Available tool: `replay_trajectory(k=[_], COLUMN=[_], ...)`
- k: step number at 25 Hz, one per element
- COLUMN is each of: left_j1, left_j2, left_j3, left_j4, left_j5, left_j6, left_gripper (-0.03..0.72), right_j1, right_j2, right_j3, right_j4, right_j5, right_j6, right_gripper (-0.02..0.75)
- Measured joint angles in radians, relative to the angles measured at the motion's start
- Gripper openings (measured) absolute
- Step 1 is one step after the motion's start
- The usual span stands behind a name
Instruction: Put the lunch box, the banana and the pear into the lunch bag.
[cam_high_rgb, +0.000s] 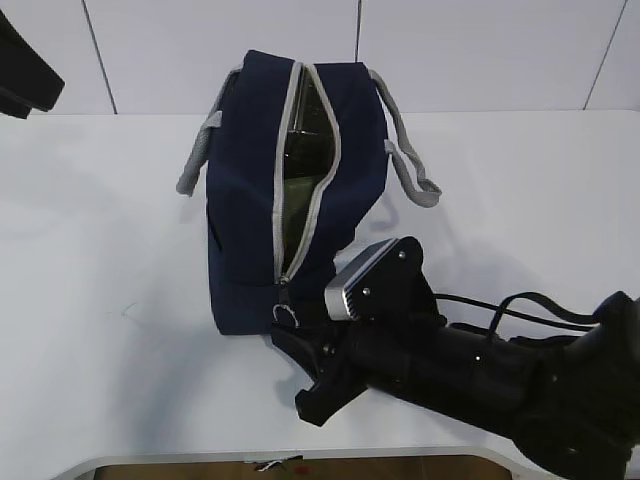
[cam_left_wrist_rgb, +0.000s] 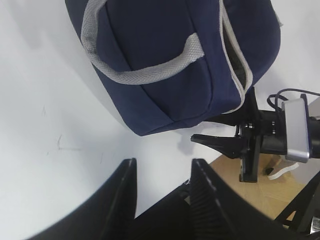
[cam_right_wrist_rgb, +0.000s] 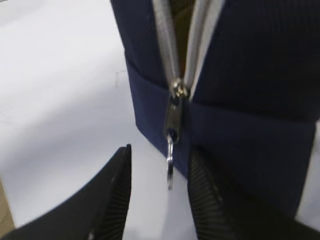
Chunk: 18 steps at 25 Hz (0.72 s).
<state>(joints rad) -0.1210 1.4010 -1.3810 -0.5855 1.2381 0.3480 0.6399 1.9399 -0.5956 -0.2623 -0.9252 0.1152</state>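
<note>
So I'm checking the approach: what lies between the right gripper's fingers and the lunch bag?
In the right wrist view, only the metal ring pull hangs between the right gripper and the lunch bag.

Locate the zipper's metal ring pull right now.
The ring pull hangs at the lunch bag's near end, between the right gripper's open fingers, untouched; exterior view shows it bottom-centre.

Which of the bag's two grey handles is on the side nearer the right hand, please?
The handle on the right side of the bag in the exterior view. The other handle hangs off the far left side, away from the right hand.
</note>
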Motion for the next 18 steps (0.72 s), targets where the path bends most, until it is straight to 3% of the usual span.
replay_trajectory(k=[18], left_j1=[0.0], left_j2=[0.0], left_j3=[0.0], left_j4=[0.0], left_j5=[0.0], left_j6=[0.0], left_gripper=[0.273], right_j1=[0.0], right_j2=[0.006], right_j3=[-0.03], right_j4=[0.002], right_j5=[0.09], right_j6=[0.009], right_gripper=[0.319])
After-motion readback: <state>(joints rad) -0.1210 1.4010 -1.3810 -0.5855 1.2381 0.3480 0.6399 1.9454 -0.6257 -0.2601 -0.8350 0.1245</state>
